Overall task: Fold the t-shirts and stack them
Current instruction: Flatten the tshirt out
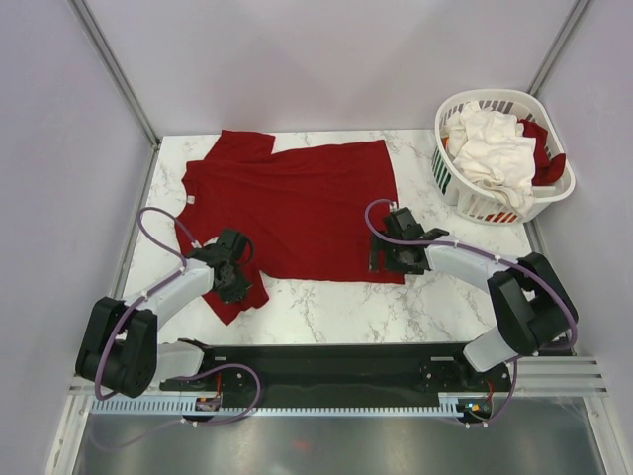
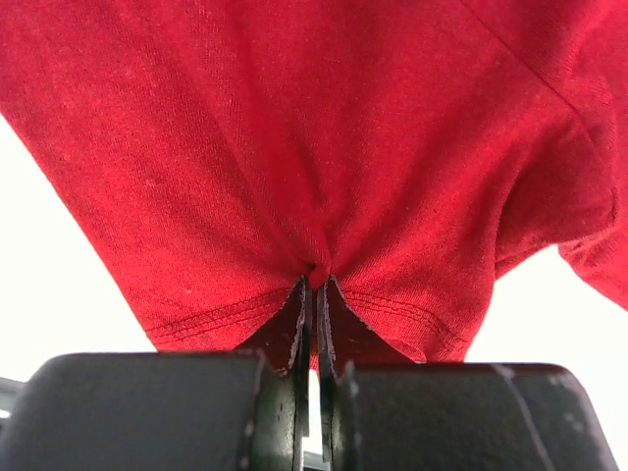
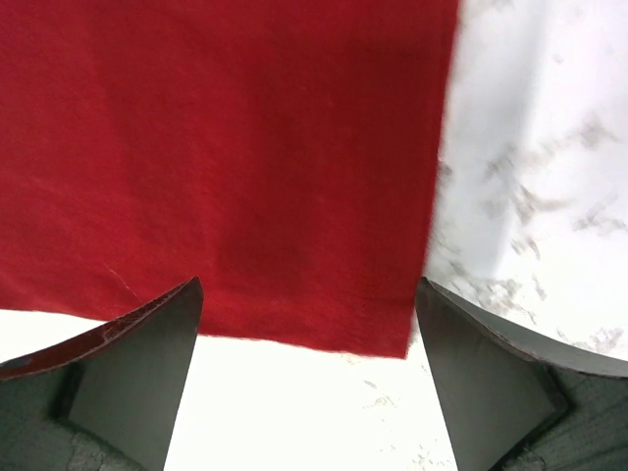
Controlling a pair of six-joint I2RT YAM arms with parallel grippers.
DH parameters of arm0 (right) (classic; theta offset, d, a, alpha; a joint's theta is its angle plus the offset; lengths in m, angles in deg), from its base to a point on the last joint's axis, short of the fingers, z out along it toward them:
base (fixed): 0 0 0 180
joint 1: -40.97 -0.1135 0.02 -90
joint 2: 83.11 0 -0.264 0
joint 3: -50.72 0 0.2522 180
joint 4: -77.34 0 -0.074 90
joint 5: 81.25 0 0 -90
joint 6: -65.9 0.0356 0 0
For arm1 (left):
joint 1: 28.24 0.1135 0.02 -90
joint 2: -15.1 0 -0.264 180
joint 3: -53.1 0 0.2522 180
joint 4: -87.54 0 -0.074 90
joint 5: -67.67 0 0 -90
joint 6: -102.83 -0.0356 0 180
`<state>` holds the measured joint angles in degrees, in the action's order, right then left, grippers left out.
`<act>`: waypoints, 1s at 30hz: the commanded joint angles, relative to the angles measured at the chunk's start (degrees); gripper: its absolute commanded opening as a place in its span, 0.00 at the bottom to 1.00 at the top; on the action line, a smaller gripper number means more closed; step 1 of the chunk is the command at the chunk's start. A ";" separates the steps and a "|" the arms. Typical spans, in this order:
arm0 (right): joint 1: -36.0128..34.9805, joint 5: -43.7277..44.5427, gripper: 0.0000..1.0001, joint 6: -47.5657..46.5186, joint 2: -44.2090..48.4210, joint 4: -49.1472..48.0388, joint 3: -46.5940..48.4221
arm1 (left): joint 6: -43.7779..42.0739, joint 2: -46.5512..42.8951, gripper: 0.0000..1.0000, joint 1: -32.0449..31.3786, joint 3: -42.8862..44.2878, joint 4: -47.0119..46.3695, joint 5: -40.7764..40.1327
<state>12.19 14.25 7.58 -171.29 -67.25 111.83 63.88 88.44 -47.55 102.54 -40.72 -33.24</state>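
My left pincer grips the red t-shirt by its sleeve; my right pincer, open, should pinch the hem corner just ahead.

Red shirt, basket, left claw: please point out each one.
red shirt (image 1: 297, 203), top view, middle of its body.
basket (image 1: 475, 203), top view, near slotted wall.
left claw (image 2: 315, 287), left wrist view, between its fingertips.
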 commanded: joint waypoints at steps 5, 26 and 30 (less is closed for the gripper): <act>0.30 5.66 0.98 6.19 7.41 1.03 -7.27 | -2.18 -3.55 0.02 -0.03 -3.07 -3.08 3.18; 0.47 -3.66 0.00 6.38 6.08 -4.08 -10.35 | -2.71 -8.82 0.02 -0.20 -4.39 -1.50 7.39; 0.47 0.12 0.00 6.72 11.88 1.27 -10.00 | -1.83 -11.80 0.02 -0.11 -4.31 -0.19 14.24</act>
<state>12.72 12.37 14.44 -163.53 -71.44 102.19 62.39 79.70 -47.59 98.37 -42.65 -25.24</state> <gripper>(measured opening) 0.021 0.034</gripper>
